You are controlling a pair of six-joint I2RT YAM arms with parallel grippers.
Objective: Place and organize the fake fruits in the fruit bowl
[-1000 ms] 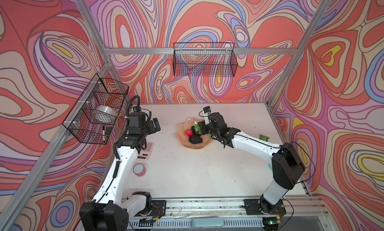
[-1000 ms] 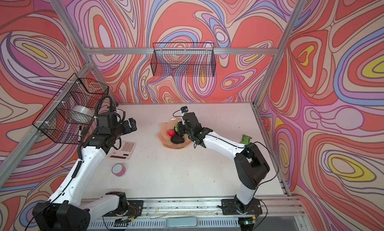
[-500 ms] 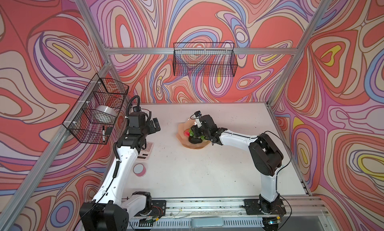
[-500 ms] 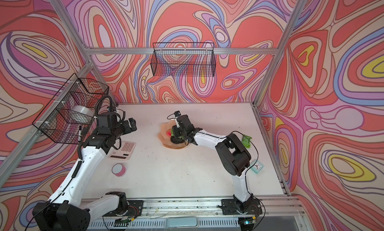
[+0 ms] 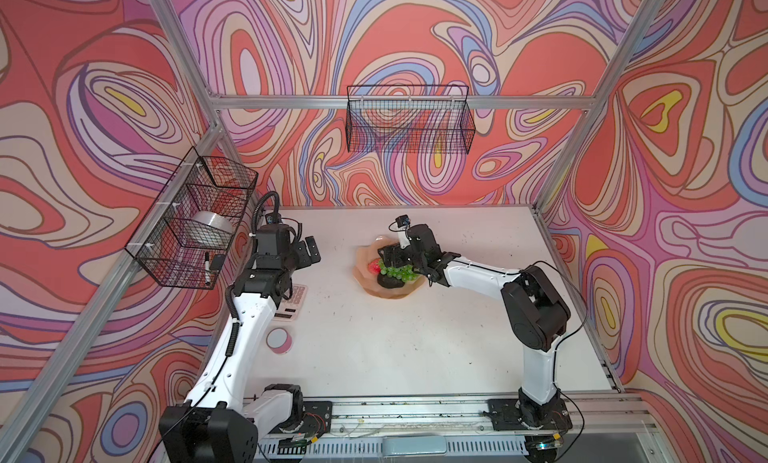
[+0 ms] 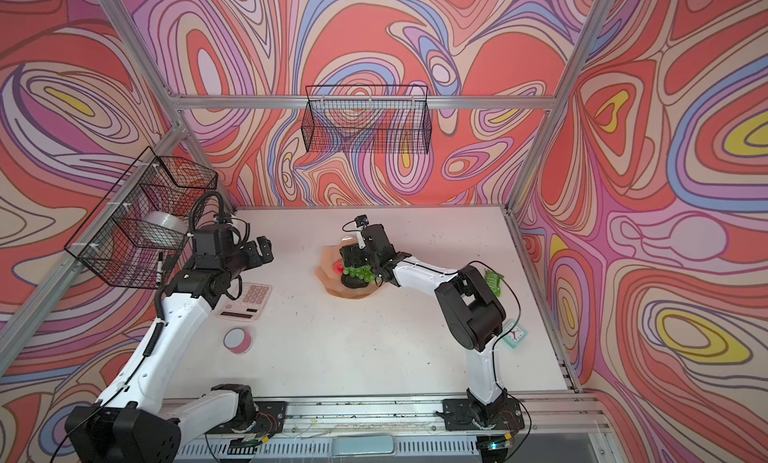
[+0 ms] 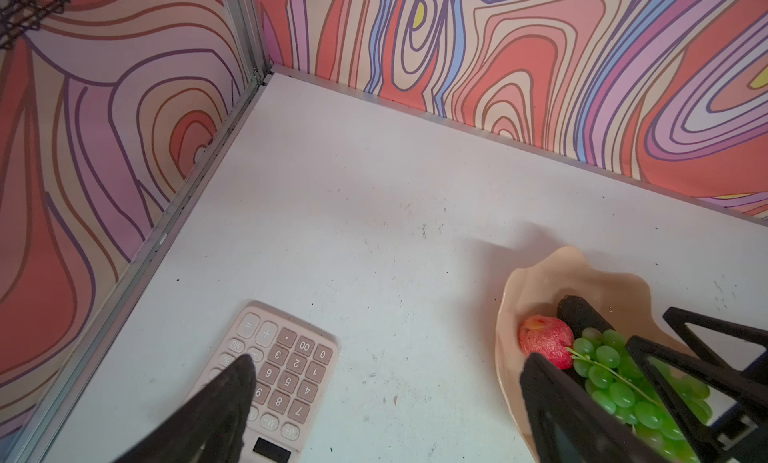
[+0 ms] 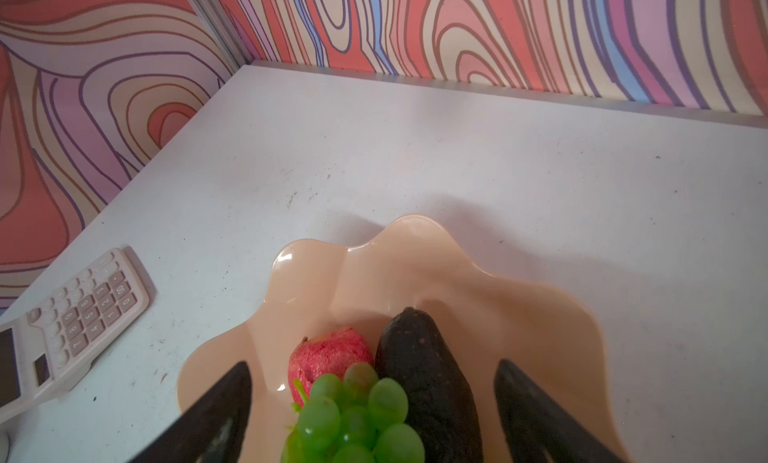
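Note:
The peach fruit bowl (image 5: 362, 255) (image 6: 326, 269) stands mid-table toward the back. In it lie a red fruit (image 8: 328, 357) (image 5: 373, 266), a dark avocado (image 8: 424, 382) (image 5: 388, 283) and a bunch of green grapes (image 8: 353, 415) (image 5: 400, 272) resting on them. Just above the bowl hovers my right gripper (image 8: 374, 402) (image 5: 395, 257), open, its fingers (image 8: 224, 407) standing wide on either side of the grapes without touching them. My left gripper (image 5: 309, 251) (image 7: 386, 386) is open and empty, raised over the table left of the bowl (image 7: 519, 282).
A pink calculator (image 5: 296, 301) (image 7: 286, 369) lies under the left arm, with a small pink-rimmed disc (image 5: 279, 339) nearer the front. At the right edge lie a green packet (image 6: 493, 280) and a small clock card (image 6: 514, 334). Wire baskets (image 5: 409, 124) (image 5: 195, 219) hang on the walls.
My right gripper has opened over the bowl and the grapes now lie loose on the other fruits; its elbow is still raised at the right. The left arm has not moved.

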